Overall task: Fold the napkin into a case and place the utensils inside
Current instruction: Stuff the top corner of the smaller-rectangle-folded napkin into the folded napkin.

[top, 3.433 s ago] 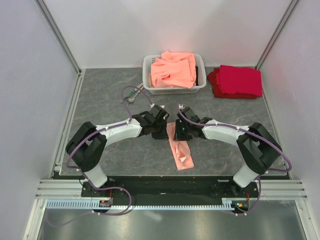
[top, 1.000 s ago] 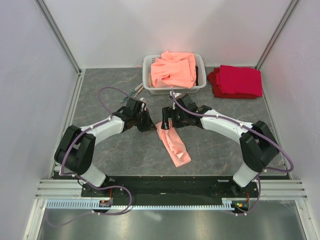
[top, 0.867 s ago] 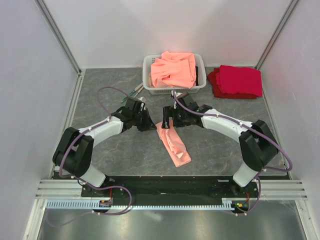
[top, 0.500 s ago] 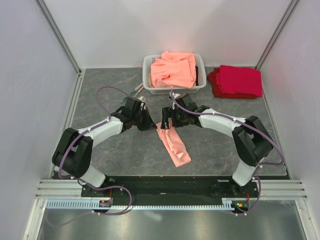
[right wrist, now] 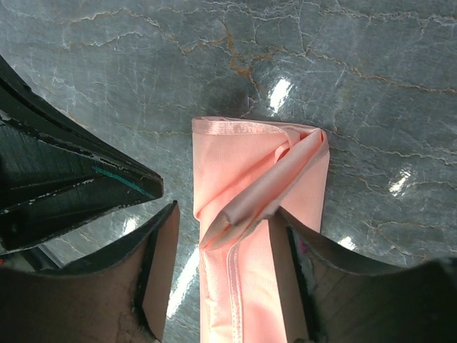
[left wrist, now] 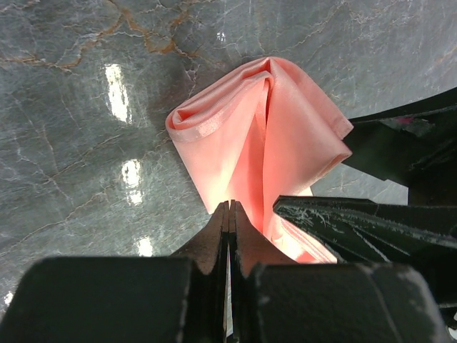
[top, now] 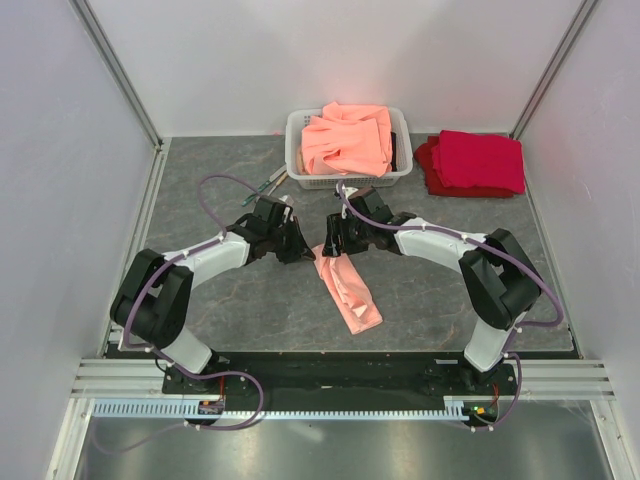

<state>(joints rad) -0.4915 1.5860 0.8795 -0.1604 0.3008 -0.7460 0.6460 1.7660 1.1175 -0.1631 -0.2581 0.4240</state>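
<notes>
The grey marbled desk (top: pixel 220 310) takes up the whole floor of the booth. Both arms reach in from its near edge and meet around the middle. The left arm (top: pixel 205 260) bends in from the left and the right arm (top: pixel 440 245) from the right.

At the back sits a white basket (top: pixel 345 181) heaped with orange-salmon cloths (top: pixel 345 140). Just to its right, on the desk, is a stack of deep red cloths (top: pixel 478 160).

The napkin (top: pixel 352 290) lies out in the open middle of the desk. It is folded into a long, narrow pale-pink strip that slants from between the two wrists down toward the near edge. Its upper end is rumpled, with a loose layer curling over along the length.

The right end effector (right wrist: pixel 225 214) is spread and straddles only the loose layer at that upper end, one finger on each side of the fold. One finger is over the cloth, well inside its edge, while a sliver of desk shows beside the other.

The left end effector (left wrist: pixel 228 211) has its fingers pressed tight together. Its tip is just beside the napkin's edge, close to the right one's finger, and I can see nothing caught between them.

The utensils (top: pixel 272 183) lie on the desk just left of the basket, well apart from the napkin. They are too small from here to tell the pieces apart.
</notes>
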